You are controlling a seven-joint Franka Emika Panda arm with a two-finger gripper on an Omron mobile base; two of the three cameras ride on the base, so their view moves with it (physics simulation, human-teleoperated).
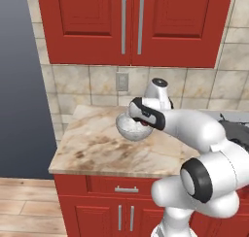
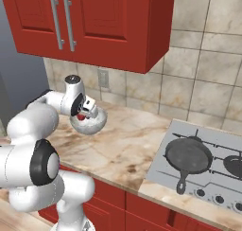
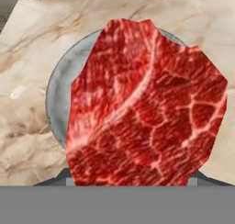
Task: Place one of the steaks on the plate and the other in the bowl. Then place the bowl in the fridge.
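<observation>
A dark-red marbled steak [image 3: 147, 103] sits between the jaws of my gripper [image 2: 85, 112], just over the mouth of the light grey bowl [image 2: 90, 123]. In the hand view the steak covers most of the bowl [image 3: 51, 103], leaving only its left rim and inner wall showing. A sliver of red steak [image 1: 145, 125] peeks out beside the hand in the left base view, above the bowl [image 1: 129, 128]. The bowl rests on the marble counter [image 1: 97, 148] near the back wall. The plate and the other steak are out of view. I cannot tell whether the tall grey surface [image 1: 19, 85] left of the counter is the fridge.
A black long-handled skillet [image 2: 188, 156] lies on the stovetop [image 2: 217, 145] to the right. Red wall cabinets [image 1: 131, 22] hang above the counter, with an outlet [image 1: 122, 81] on the tiled wall. The counter's left edge drops to a wooden floor [image 1: 24, 202].
</observation>
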